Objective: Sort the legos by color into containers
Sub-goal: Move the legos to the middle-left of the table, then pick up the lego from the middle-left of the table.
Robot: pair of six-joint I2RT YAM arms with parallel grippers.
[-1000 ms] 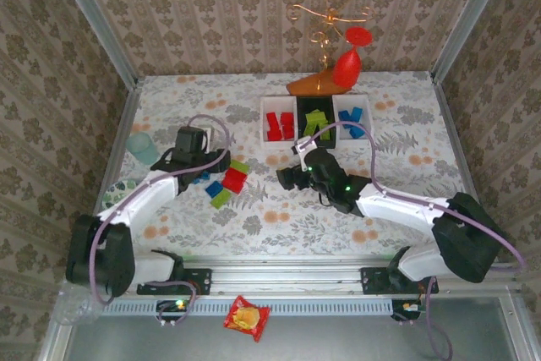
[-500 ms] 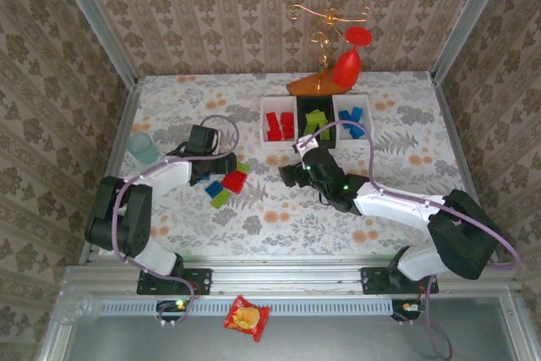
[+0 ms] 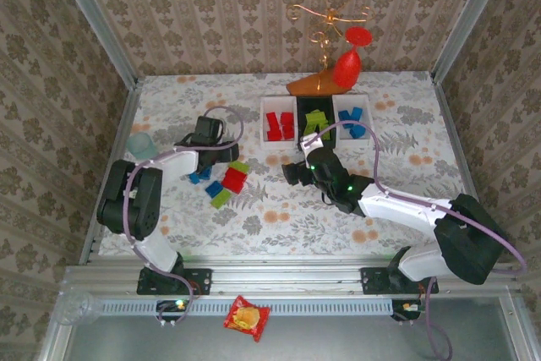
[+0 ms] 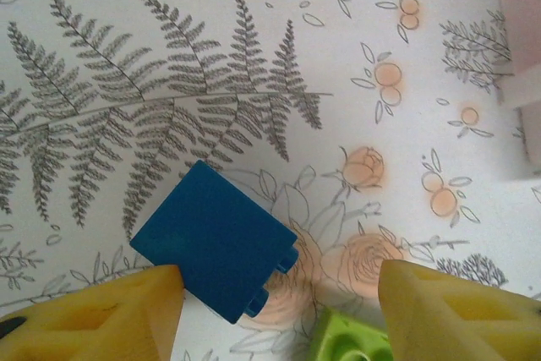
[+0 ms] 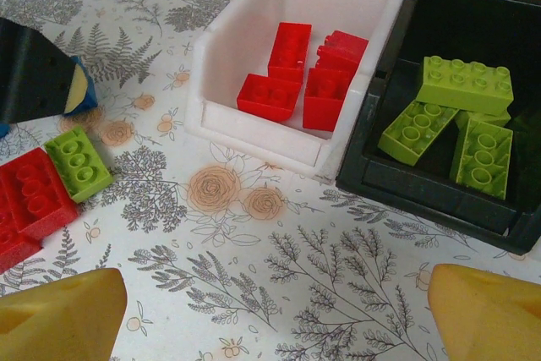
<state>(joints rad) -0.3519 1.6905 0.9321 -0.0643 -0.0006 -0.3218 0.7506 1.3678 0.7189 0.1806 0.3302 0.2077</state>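
My left gripper [image 4: 279,289] holds its yellow fingers [image 4: 101,319] apart astride a smooth squarish blue lego [image 4: 215,238], lying diagonal, studs sideways, well left of the white container [image 3: 264,124]; my right gripper [image 5: 270,310] gapes wide

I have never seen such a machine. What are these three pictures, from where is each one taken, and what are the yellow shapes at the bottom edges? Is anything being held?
This is a robot with two arms, bolted at the near edge of a flowered table. One picture looks down from above; the other two come from a small camera on each wrist. The yellow shapes are the grippers' own fingers. The left gripper stands open with a loose blue brick between its fingers; nothing is gripped yet. The right gripper is open and empty, facing a white box of red bricks and a black box of green bricks. From above, a second white box holds blue bricks. More bricks lie loose near the left gripper.
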